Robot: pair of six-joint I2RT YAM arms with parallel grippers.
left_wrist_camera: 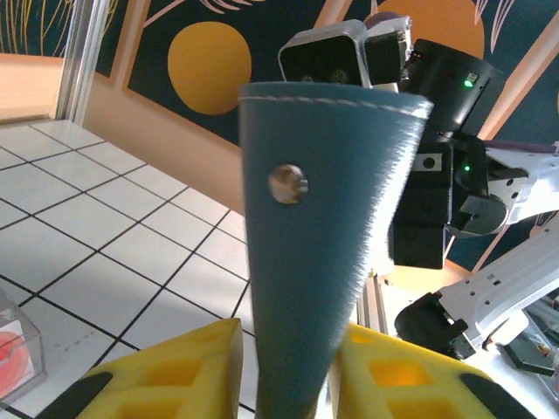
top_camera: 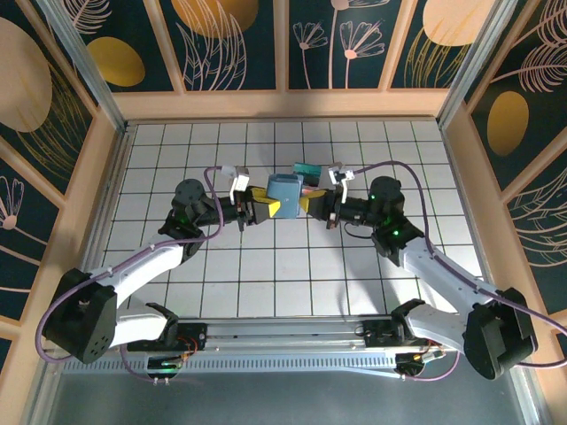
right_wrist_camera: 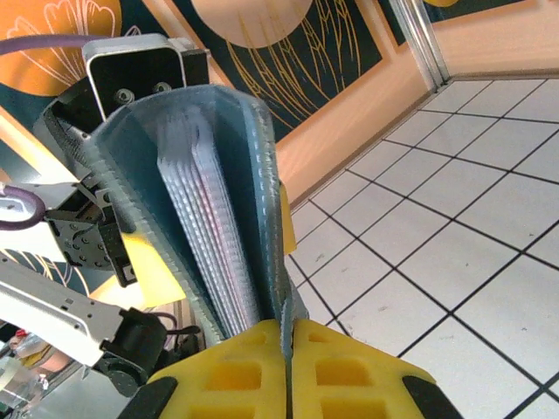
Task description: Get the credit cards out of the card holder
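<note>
The slate-blue card holder (top_camera: 285, 189) hangs above the tiled floor between both grippers. My right gripper (right_wrist_camera: 288, 327) is shut on the edge of one panel of the card holder (right_wrist_camera: 249, 148). The holder gapes, and a stack of whitish-pink plastic card sleeves stands edge-on inside it. My left gripper (left_wrist_camera: 291, 333) is open around the other panel (left_wrist_camera: 323, 201), which carries a metal snap; floor shows between the left finger and the panel. A teal card (top_camera: 307, 168) lies on the floor just behind the holder. A clear plastic box with something red inside (left_wrist_camera: 13, 349) lies at the lower left.
Wooden walls with dark floral panels (top_camera: 283, 44) enclose the white tiled floor (top_camera: 283, 266). The right arm's wrist (left_wrist_camera: 437, 157) sits close behind the holder, and the left arm's wrist (right_wrist_camera: 131, 74) faces it from the other side.
</note>
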